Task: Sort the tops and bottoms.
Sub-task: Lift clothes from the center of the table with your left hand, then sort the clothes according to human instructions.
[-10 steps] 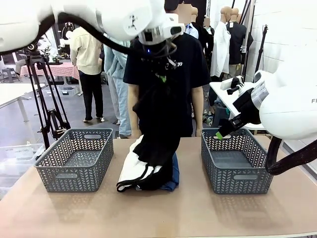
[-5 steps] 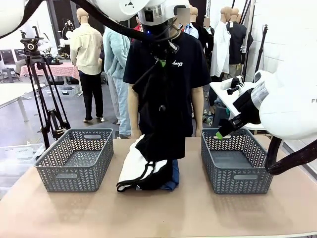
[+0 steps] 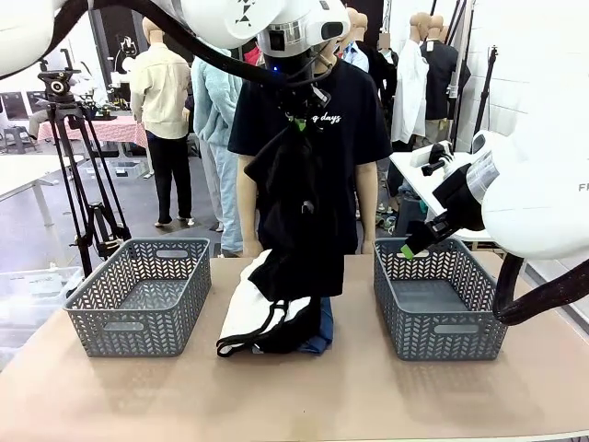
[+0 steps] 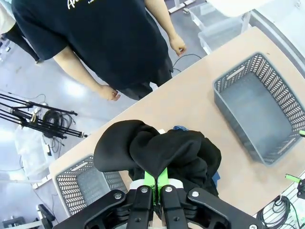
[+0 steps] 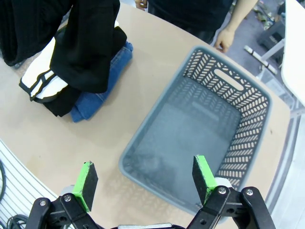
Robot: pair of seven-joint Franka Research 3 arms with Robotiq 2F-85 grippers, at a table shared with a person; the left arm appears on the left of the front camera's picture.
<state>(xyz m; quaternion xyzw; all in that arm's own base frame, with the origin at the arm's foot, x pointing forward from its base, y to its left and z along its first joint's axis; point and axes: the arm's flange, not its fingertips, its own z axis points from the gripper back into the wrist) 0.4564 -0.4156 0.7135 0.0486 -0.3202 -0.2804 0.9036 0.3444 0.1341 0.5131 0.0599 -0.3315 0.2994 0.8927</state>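
My left gripper [image 3: 300,118] is up high over the table's middle, shut on a black top [image 3: 302,226] that hangs down in a long fold, its hem just over the pile. The left wrist view has the green pads [image 4: 151,178] pinched together on that bunched black cloth [image 4: 157,148]. On the table below lies a white top with black edging [image 3: 247,311], more black cloth [image 3: 285,333] and the blue denim bottoms [image 3: 319,335] underneath. My right gripper [image 3: 411,245] hovers open above the right basket [image 3: 440,318], nothing between its fingers [image 5: 144,180]. The jeans [image 5: 104,78] also show there.
A grey basket [image 3: 140,296] stands left of the pile, and the other basket [image 5: 200,129] stands right of it with nothing inside. A person in a black lettered T-shirt [image 3: 354,120] stands at the far edge, hands [image 4: 108,92] down by the table. A tripod [image 3: 87,175] stands far left.
My left gripper has risen, lifting the black top off the pile until it hangs nearly free. The right arm has stayed still.
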